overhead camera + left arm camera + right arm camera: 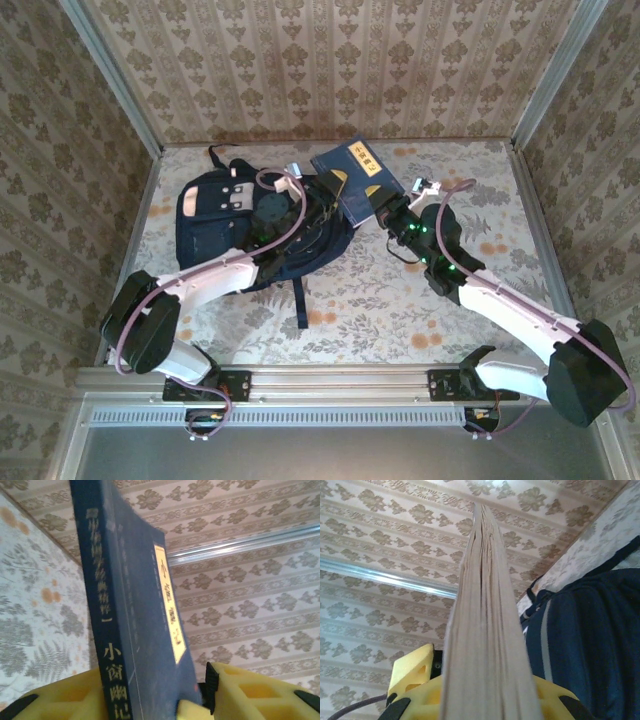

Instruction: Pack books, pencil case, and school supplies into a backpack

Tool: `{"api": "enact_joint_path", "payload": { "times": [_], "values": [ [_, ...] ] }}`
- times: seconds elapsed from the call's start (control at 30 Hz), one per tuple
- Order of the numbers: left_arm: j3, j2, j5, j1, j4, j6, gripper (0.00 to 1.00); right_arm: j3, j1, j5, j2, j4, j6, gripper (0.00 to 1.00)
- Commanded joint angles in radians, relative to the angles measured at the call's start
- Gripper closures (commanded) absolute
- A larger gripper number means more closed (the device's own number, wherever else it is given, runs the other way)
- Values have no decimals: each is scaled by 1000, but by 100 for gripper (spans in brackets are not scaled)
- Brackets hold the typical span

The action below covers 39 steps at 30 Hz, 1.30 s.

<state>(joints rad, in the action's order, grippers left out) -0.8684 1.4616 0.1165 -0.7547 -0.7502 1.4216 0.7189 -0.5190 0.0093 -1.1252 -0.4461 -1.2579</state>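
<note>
Above the desk [380, 300]: one navy book [358, 180], raised on edge just right of the backpack [215, 215], between my two pincers.
Backpack count: one, navy with pale trim and one light buckle patch [232, 197], lying left of centre on the desk.
Book spine [112, 630]: large pale characters, 小窗幽记; the smaller line above them is too blurred to read.
Yellow label [170, 610]: one, on the cover; its vertical characters are blurred.
My left pincer [155, 697]: the navy book stands between its fingers; whether it clamps I cannot tell.
My right pincer [490, 695]: closed on the book's page edge.
</note>
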Motion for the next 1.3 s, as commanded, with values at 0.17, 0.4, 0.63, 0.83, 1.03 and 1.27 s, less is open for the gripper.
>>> {"api": "enact_joint_path", "payload": {
  "times": [0.17,0.4,0.63,0.83,1.03,1.27],
  "values": [
    [8,-209,25,146,559,-309,43,-108,91,31,199,202,76,100],
    [-142,-131,124,259,912,-637,44,-239,180,-42,333,277,91,100],
    [-247,44,288,327,968,-704,46,-265,204,-85,386,323,148,100],
    [-312,131,303,328,991,-741,50,-285,206,-101,388,313,154,100],
    [-343,177,310,325,977,-760,57,-306,208,-119,371,289,148,100],
    [-402,255,302,324,1024,-802,64,-308,208,-120,357,274,146,100]
  ]
}}
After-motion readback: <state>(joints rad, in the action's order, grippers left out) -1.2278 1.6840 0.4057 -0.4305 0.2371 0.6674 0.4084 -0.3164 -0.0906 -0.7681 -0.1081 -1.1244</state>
